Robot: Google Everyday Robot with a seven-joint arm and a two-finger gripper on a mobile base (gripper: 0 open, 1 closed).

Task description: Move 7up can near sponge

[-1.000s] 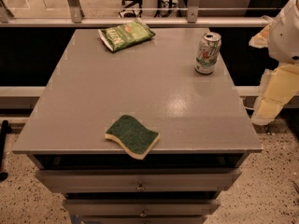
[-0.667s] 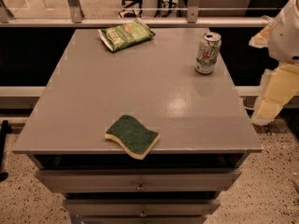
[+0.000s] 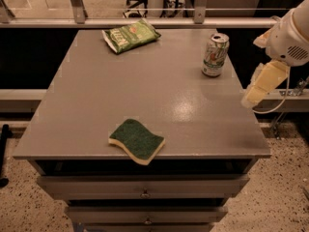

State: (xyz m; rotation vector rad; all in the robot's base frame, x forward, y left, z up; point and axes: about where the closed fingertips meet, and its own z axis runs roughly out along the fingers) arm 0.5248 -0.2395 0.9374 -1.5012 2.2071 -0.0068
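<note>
The 7up can (image 3: pixel 215 55) stands upright at the far right of the grey table top (image 3: pixel 159 91), silver-white with green and red markings. The sponge (image 3: pixel 137 140) lies flat near the front edge, left of centre, with its dark green side up over pale yellow foam. My gripper (image 3: pixel 257 92) hangs off the table's right edge, to the right of the can and a little nearer the front, apart from it and holding nothing I can see. The white arm housing (image 3: pixel 292 37) sits above it.
A flat green snack bag (image 3: pixel 130 35) lies at the back edge of the table, just left of centre. Drawers (image 3: pixel 145 193) run below the front edge. A railing and glass (image 3: pixel 145 21) stand behind the table. Speckled floor (image 3: pixel 285 197) lies to the right.
The arm and gripper have shifted slightly left, towards the table's right edge. The can, sponge and bag have not moved.
</note>
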